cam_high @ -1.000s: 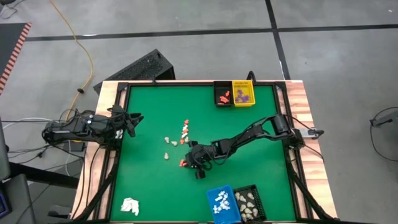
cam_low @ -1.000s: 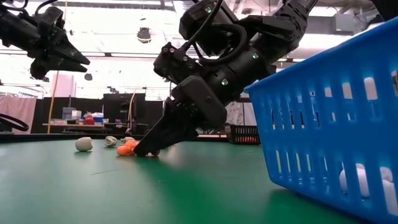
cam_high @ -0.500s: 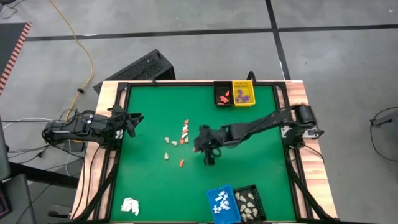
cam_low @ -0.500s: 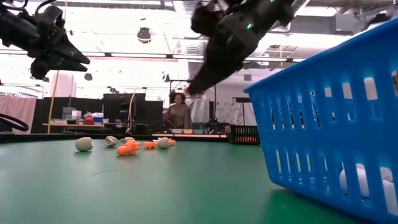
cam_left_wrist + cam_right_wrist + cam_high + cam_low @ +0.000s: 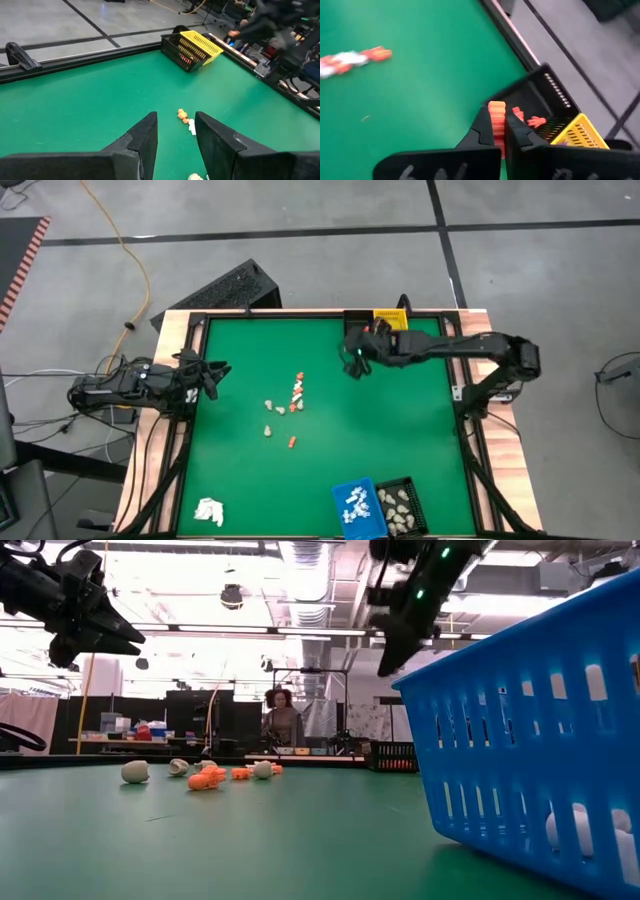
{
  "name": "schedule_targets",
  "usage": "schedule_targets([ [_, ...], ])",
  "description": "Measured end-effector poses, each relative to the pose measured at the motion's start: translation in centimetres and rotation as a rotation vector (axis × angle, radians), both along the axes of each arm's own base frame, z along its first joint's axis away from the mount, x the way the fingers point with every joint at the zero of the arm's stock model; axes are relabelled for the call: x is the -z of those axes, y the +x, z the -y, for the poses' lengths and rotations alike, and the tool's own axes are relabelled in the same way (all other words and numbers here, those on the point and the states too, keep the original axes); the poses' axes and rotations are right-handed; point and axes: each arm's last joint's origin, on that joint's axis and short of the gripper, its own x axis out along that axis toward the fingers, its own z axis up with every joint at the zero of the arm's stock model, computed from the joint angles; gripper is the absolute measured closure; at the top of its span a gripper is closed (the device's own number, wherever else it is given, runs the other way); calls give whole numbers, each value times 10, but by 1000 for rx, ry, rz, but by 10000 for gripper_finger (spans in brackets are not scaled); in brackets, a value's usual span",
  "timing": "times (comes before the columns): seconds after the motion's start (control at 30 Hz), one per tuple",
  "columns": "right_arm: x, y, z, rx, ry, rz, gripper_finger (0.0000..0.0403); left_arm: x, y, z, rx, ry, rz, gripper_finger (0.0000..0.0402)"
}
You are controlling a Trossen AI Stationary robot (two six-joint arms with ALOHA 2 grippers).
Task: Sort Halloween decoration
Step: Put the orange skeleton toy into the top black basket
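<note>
Small Halloween decoration pieces [image 5: 285, 405] in orange, white and cream lie loose on the green table's middle, and a single orange one [image 5: 291, 441] lies nearer the front. My right gripper [image 5: 352, 362] hangs above the table by the far black basket [image 5: 357, 332] and is shut on an orange piece [image 5: 496, 109]. That basket holds orange pieces [image 5: 535, 121]. The yellow basket [image 5: 391, 330] beside it holds purple ones. My left gripper [image 5: 215, 372] waits open over the table's left edge, above the mat. My right gripper pinches the orange piece between its two fingers, and the piece's end [image 5: 496, 106] sticks out past the fingertips. The fingers slant downward from the table's right side. The piece is lifted clear of the table, just short of the black basket's near wall [image 5: 520, 97].
At the front edge stand a blue basket [image 5: 357, 508] with white pieces and a black basket [image 5: 400, 505] with cream ones. A white wadded lump [image 5: 209, 511] lies at the front left corner. A person [image 5: 285, 722] stands in the room beyond the table.
My right gripper has risen from the table's middle, beside the loose pieces, and swung toward the far edge and the right to the black basket. It has tipped from steeply downward to a shallower slant. It carries an orange piece.
</note>
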Motion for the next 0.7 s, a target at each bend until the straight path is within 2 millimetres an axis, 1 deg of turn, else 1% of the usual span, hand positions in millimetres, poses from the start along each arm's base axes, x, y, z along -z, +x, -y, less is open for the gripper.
schedule_targets([
  [0.07,6,2,20,57,19,15,393,0,0,0,0,-2,1,281],
  [0.2,31,4,60,159,76,-13,387,0,0,0,-1,-7,5,281],
  [0.33,53,2,88,196,226,-10,379,0,0,0,3,-18,9,281],
  [0.47,66,0,100,188,321,-22,352,0,0,0,3,-18,8,281],
  [0.7,64,0,101,159,324,-4,273,0,0,0,3,-18,8,281],
])
